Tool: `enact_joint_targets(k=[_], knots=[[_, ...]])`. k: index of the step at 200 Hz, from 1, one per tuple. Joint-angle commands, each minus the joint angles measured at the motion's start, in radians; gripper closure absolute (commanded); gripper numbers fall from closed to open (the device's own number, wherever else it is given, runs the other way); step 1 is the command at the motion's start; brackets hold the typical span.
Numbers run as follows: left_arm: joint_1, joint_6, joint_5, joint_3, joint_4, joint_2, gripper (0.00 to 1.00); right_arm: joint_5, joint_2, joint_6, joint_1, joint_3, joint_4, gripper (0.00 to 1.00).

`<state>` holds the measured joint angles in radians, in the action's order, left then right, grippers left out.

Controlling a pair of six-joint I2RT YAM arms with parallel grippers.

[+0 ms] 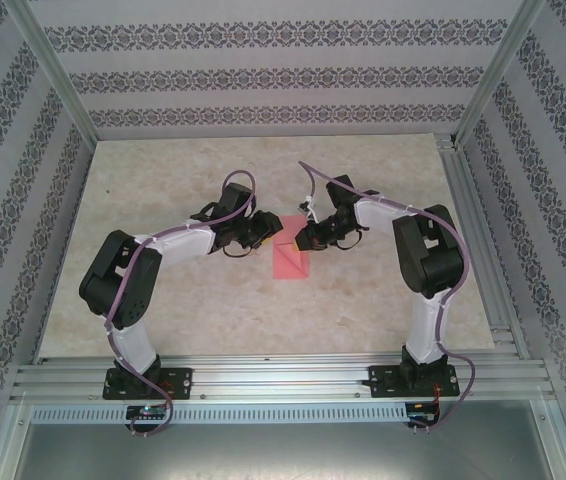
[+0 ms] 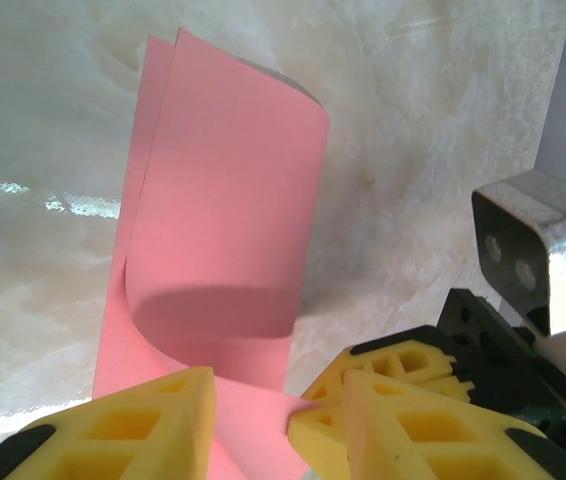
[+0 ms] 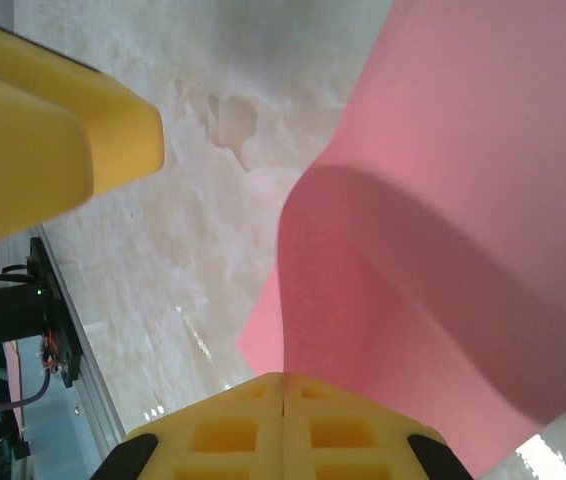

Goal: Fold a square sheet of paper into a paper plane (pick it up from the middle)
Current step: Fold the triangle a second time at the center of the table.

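Marble-patterned worktop carries the square sheet of paper at its middle, folded in half lengthwise with a corner now being folded over, right claw pinching its edge, left claw open above its left edge; pressing the crease flat looks next.

no legible text or labels

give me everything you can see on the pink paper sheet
The square sheet of paper is thin, plain pink-red and unmarked. It lies mid-table on the marbled table top, folded in half lengthwise, with a corner bent over in a soft rounded curl that is not creased flat. The upper layer arches above the lower, and their free edges nearly match. The left gripper has its jaws apart with nothing between them. The right gripper, jaws shut, meets one edge; a pinch is unclear.
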<state>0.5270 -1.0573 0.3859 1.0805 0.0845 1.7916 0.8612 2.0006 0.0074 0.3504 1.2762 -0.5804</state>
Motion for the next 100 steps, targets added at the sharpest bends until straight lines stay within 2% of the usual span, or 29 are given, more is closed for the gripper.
enact_joint_targets(k=[1,100], knots=[[0.015,0.034,0.02,0.026,0.009,0.008,0.61,-0.019,0.038,-0.041,-0.016,0.039,-0.021,0.94],[0.044,0.058,0.045,0.062,0.016,0.052,0.63,-0.017,0.045,-0.065,-0.038,0.048,-0.037,0.93]])
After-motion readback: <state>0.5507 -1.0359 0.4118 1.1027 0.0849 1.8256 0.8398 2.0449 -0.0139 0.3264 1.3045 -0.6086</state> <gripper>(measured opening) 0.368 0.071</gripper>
